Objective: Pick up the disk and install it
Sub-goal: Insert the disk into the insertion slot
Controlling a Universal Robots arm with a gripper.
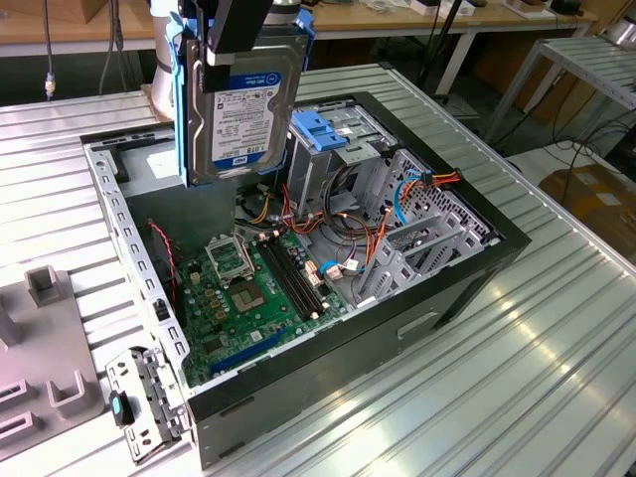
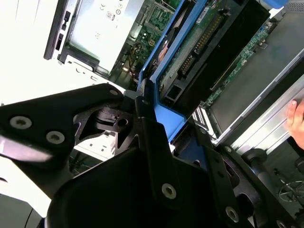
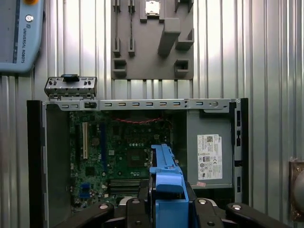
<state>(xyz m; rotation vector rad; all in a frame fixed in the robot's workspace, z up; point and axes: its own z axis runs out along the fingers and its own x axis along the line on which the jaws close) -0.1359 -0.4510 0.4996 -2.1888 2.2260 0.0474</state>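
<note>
Your disk (image 1: 238,114), a flat silvery hard drive with a white label and bright blue plastic side rails, hangs upright on its edge in mid-air, touching nothing beneath it. The gripper (image 1: 237,50) holds it from above, its black fingers closed on the drive's upper end. In the second wrist view you see the black gripper (image 2: 151,116) pinching a blue rail of the disk (image 2: 197,40), whose green circuit-board face is turned to that camera. In the first wrist view the disk (image 3: 165,178) appears edge-on, with the gripper (image 3: 166,211) around it.

Below it lies the open black computer case (image 1: 467,273), resting flat on the ribbed aluminium table (image 1: 556,368). Looking straight down in the first wrist view, the disk sits over the green motherboard (image 3: 123,156), near the side where the silvery power supply box (image 3: 209,152) stands.

In the exterior view, the tall grey metal drive cage with its light-blue plastic latch (image 1: 320,134) stands just to the exterior view's right of the hanging disk. The green motherboard (image 1: 248,293) lies lower in the case, in front of the disk.

Outside the case, a loose grey metal bracket with a black clip (image 1: 139,402) rests at one corner, and a grey moulded fixture block (image 1: 45,343) lies on the table beyond it.
</note>
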